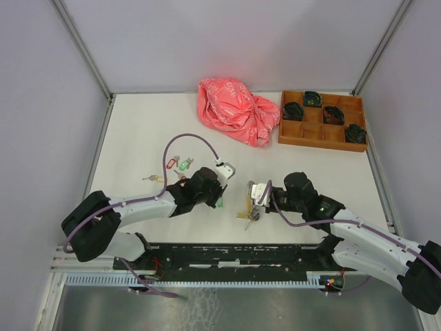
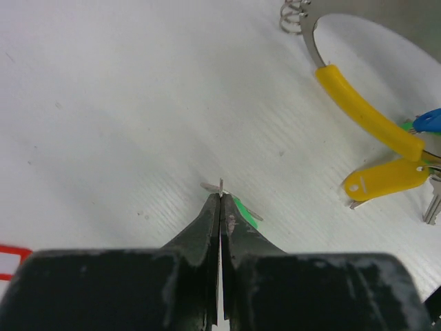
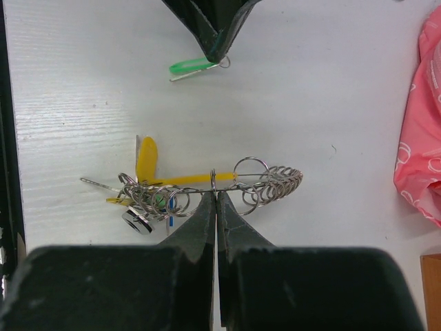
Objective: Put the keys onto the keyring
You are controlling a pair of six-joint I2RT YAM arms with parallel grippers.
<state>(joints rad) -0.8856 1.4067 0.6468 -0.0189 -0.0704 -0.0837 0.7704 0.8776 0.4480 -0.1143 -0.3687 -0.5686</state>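
Observation:
My left gripper (image 2: 221, 195) is shut on the small split ring of a green-tagged key (image 2: 245, 210), low over the white table; the same key (image 3: 191, 67) hangs from its tips in the right wrist view. My right gripper (image 3: 216, 194) is shut on the wire of the keyring (image 3: 272, 181), a silvery coiled loop with a yellow band (image 2: 365, 110). A yellow-tagged key (image 2: 386, 178) and a blue tag (image 2: 428, 120) hang on the loop. From above, the left gripper (image 1: 219, 201) and right gripper (image 1: 255, 198) sit close together. Four loose keys (image 1: 180, 165) lie to the left.
A crumpled pink bag (image 1: 238, 110) lies at the back centre. An orange compartment tray (image 1: 317, 131) with black bundles stands at the back right. Grey walls enclose the table, and a black rail (image 1: 227, 255) runs along the near edge.

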